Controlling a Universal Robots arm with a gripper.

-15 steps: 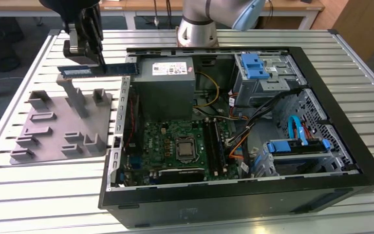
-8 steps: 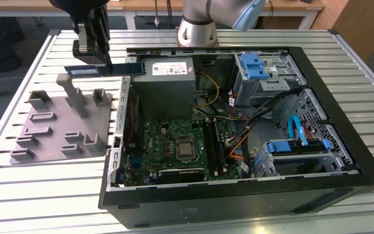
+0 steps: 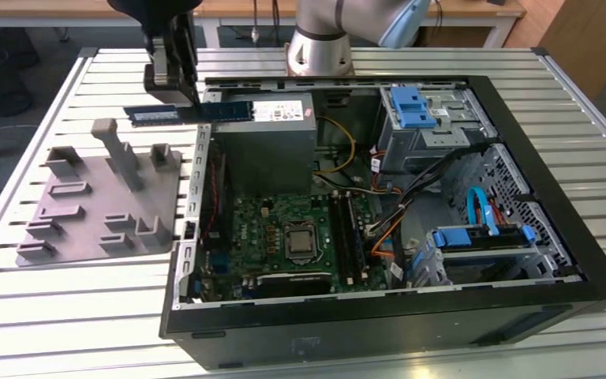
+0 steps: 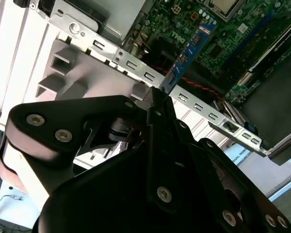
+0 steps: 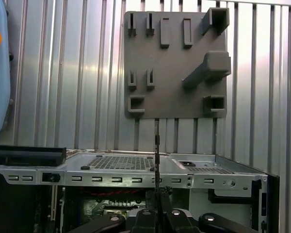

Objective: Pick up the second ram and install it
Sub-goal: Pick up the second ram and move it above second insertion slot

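Second ram (image 3: 230, 110) is off the tabletop (image 3: 82, 316) and in the grip of my pincer (image 3: 196, 101), hanging level above the rear corner of the open computer case (image 3: 387, 320), on the exterior view's left, with part of its length over the power supply (image 3: 266, 146). The pincer is closed almost completely, its two fingers pressed against the flat faces of the board. As I read it, they hold the board near its middle, since blue board shows on both sides of them in the exterior view.

In the second wrist view the second ram (image 4: 189, 53) runs out from the pincer (image 4: 155, 99) as a narrow blue strip. In the first wrist view the ram (image 5: 156, 145) is a thin dark line rising from the pincer (image 5: 156, 196). I take that flat-face hold as deliberate: it leaves the long edges free, so the contact edge can meet a slot without a finger in the way.

The case lies on its side with the cover off, so everything inside faces up at me. It holds the green motherboard (image 3: 282, 225) with its long black memory slots (image 3: 346, 229), the power supply, loose cables (image 3: 429, 181), and two drive bays with blue latches (image 3: 419, 106). I cannot tell whether any slot is already filled.

Beside the case sits a grey holder (image 3: 92, 205) with upright slots and pegs, which I judge is where parts are staged. In the first wrist view the holder (image 5: 174, 73) lies just past the case wall.
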